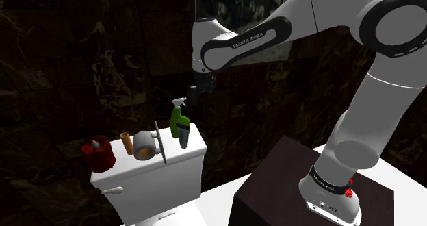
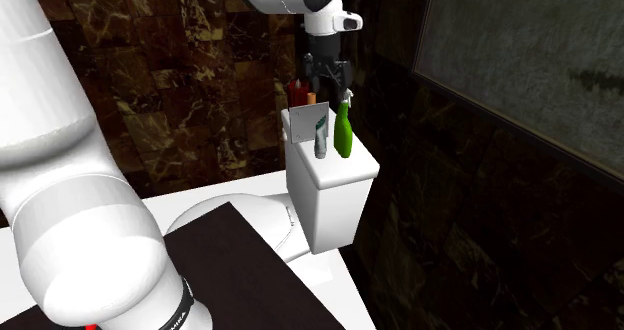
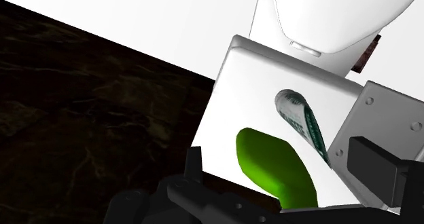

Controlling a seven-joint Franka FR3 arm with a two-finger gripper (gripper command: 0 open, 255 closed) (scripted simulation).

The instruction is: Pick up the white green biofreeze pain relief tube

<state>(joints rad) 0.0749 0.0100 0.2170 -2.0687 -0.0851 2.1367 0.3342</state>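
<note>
Claw (image 1: pixel 198 92) hangs released, its two black fingers (image 3: pixel 372 163) standing apart and touching nothing, pointed down over one end of a white toilet tank lid (image 3: pixel 244 80). Beneath the claw stands a green spray bottle (image 1: pixel 179 120) with a pale trigger head. It is upright, and its top is near the fingertips but apart from them. Just beside that bottle, also below the claw on the same end of the lid, is the white and green Biofreeze tube (image 1: pixel 184 138). It stands upright with its narrow end down and its flat end up. Whether it touches the bottle I cannot tell. Past the tube from the claw, a thin grey panel (image 1: pixel 160 142) stands on edge across the lid. Farther from the claw along the lid come a grey toilet-roll holder joined to the panel, a small orange cylinder (image 1: pixel 126 143) standing, and a red cup (image 1: pixel 100 155) at the far end, well apart from the claw. Under the lid is the white tank (image 2: pixel 330 193), with the toilet bowl (image 3: pixel 340 12) in front of it. Dark marbled wall tiles (image 1: pixel 61 67) rise behind the claw.
</note>
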